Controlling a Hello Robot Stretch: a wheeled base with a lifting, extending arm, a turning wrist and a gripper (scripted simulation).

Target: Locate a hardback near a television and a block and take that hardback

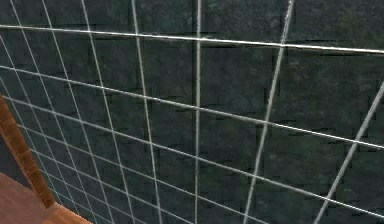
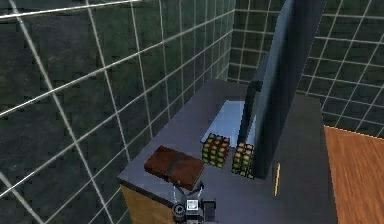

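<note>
Brown hardback [image 2: 176,164] lies flat at the near corner of the grey cabinet top [image 2: 196,112], low in the arm side view and a bit left of middle. Left block [image 2: 214,151] sits just beside it to the right, w/ right block [image 2: 243,158] next along and the tv [image 2: 285,80] standing edge-on just to the right of both. Gripper [image 2: 192,196] pokes up from the bottom edge right at the book's near edge. Book is just beyond it and slightly left, w/ its long axis approx crosswise to the arm's reach. Can't tell how the fingers are set, nor whether anything's held, nor whether it's touching the book. Fwd view: dark tiled wall [image 1: 210,110] close ahead.
</note>
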